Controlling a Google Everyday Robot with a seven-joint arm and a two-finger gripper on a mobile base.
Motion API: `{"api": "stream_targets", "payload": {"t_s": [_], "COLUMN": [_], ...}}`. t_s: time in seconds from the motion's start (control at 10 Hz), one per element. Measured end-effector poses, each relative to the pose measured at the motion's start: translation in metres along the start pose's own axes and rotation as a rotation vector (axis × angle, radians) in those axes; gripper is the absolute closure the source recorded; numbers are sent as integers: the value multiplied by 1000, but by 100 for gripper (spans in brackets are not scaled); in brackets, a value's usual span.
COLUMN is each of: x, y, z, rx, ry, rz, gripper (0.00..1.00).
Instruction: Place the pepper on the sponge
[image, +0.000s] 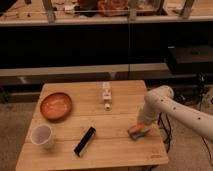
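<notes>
The pepper (133, 130) is seen lying on the sponge (143, 135), near the right edge of the wooden surface (120, 146). The gripper (139, 125) is held directly over both; whether anything is grasped cannot be told.

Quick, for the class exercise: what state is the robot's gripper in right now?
Gripper: cannot be told; it is down at the small blue-grey rectangular sponge, right by the small orange tapered pepper.

White rounded arm (165, 102), end effector (138, 125) at sponge (143, 134)
</notes>
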Motion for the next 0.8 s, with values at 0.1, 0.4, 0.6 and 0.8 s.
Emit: {"api": "stream_targets", "payload": {"t_s": [0.1,0.4,0.6,0.8], "x": [0,2,4,4], "y": [0,2,3,1], "z": [0,-2,-4,-4], "rx": [-2,-2,-2,-5], "ry": [0,-13,-28,-42], "rz": [0,8,19,27], "gripper": [37,20,20,20]}}
